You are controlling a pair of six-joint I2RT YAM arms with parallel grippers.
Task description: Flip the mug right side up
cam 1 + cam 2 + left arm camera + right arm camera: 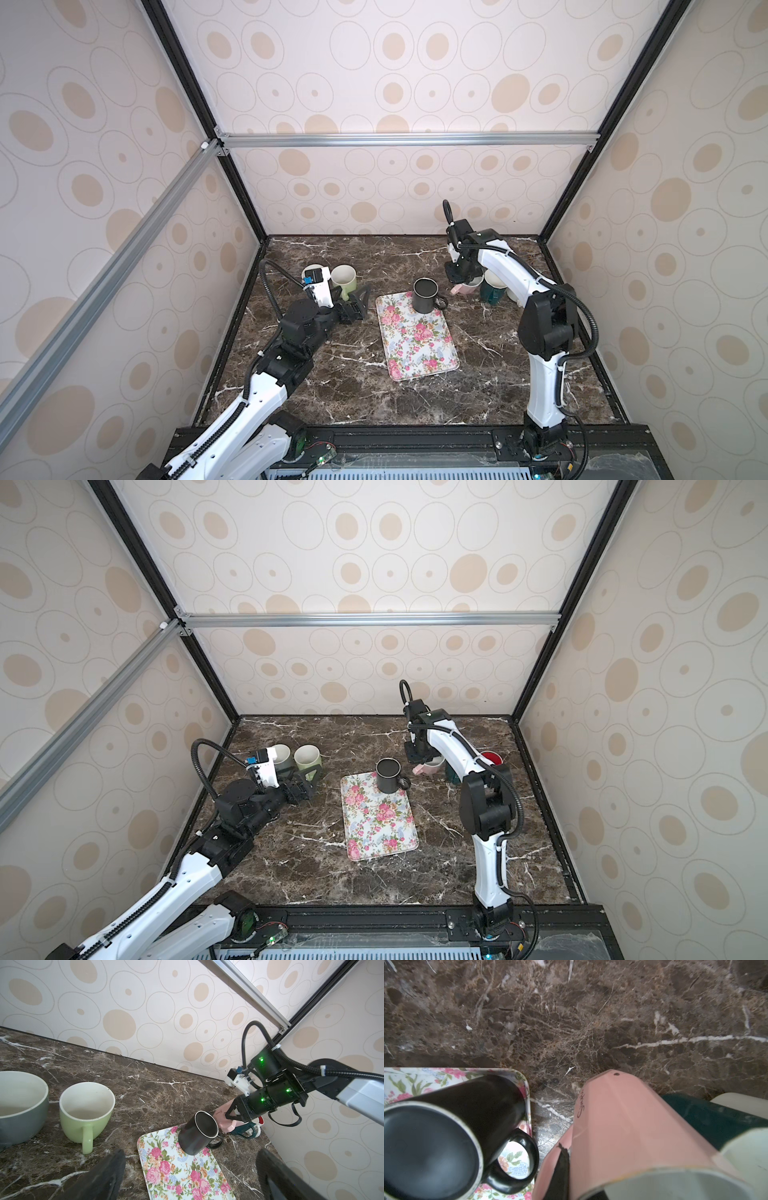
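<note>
One handwritten word (581, 1103) on pink mug (623, 1126), not legible.

Pastel mugs on dark marble
The surface (332, 386) is dark brown marble veined with white. The tray (419, 349) is white, printed with pink roses, green leaves and blue scrolls. The black mug (424, 297) has a pale rim; the pink mug (623, 1126) is white inside, with dark handwriting on its side. At far left, the light green mug (83, 1118) and the grey-green mug (20, 1122) are both cream inside. The walls (374, 83) are cream with beige ovals ringed in thin grey
</note>
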